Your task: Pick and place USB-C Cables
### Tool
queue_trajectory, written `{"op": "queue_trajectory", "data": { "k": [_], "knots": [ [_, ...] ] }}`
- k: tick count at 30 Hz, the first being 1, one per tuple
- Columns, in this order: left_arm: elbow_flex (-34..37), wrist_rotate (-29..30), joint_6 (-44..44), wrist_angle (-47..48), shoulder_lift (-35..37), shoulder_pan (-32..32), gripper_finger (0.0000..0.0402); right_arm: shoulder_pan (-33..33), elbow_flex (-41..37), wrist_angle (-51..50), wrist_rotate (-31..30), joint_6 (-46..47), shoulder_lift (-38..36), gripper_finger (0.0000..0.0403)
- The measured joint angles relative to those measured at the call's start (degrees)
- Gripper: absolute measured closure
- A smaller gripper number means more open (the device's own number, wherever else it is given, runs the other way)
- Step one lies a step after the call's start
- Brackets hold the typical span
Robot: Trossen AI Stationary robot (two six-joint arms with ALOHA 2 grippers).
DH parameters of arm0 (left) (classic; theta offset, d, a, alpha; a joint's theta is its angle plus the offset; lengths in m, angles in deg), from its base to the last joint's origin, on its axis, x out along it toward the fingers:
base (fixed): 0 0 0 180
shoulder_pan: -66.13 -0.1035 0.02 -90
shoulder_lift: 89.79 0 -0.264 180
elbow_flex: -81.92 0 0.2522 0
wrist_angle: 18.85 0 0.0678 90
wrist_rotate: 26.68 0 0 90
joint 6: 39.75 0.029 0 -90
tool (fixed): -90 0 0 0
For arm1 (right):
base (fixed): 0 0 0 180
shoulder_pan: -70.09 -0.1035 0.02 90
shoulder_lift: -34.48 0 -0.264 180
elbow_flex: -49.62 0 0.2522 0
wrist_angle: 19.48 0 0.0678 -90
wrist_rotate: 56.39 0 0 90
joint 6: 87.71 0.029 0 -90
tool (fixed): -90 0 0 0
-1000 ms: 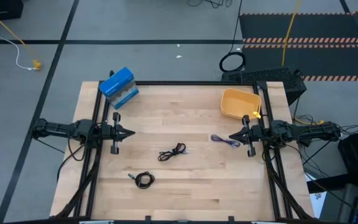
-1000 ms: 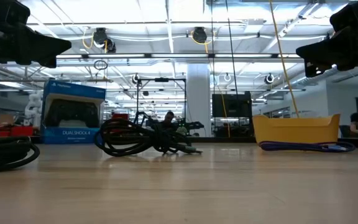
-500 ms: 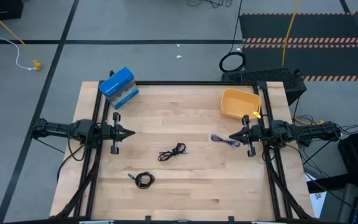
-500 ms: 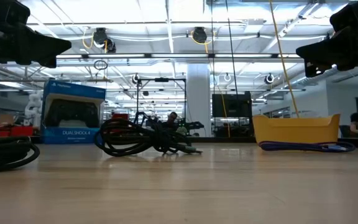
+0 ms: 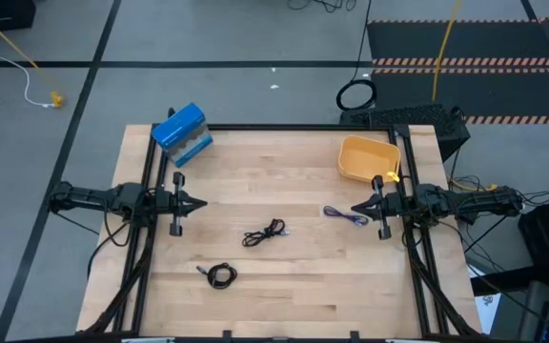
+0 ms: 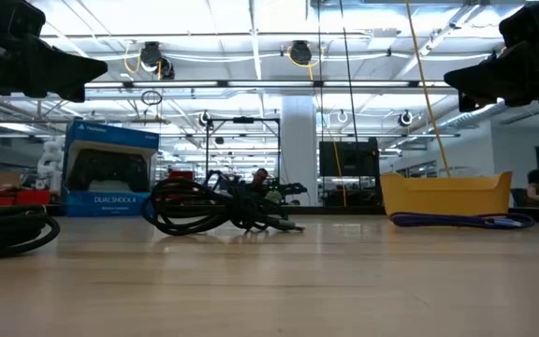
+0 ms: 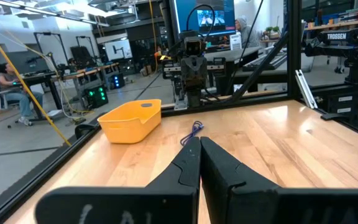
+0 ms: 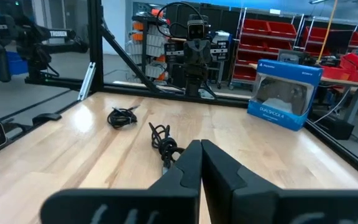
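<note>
USB-C cables lie loose on the pale wooden tabletop (image 5: pixel 294 181): bluish-purple one (image 5: pixel 345 216) below the yellow bin (image 5: pixel 368 158); black ones mid-table (image 5: pixel 263 232) and nearer the front (image 5: pixel 219 274); left gripper (image 5: pixel 201 203) and right gripper (image 5: pixel 355 211) hover pinched together at opposite edges; grey floor surrounds.

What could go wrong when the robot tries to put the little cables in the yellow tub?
The black cables are thin, loose coils lying flat on the table, so shut fingers might slip off or grab only one strand, letting it dangle. The purple cable lies close by the right gripper and could get nudged. The yellow bin might slide if bumped.
</note>
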Motion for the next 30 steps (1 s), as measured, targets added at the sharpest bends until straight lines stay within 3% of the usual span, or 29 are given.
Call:
{"op": "queue_trajectory", "data": {
  "k": [22,30],
  "knots": [
    [-0.02,-0.01,0.0,0.01,0.0,0.01,0.0394,0.0,0.23,1.21,0.42,0.18,0.02,0.0403],
    [-0.02,-0.02,0.0,0.0,0.0,0.01,0.0394,0.0,7.71,-2.09,0.64,2.5,2.73,0.0403]
  ]
}}
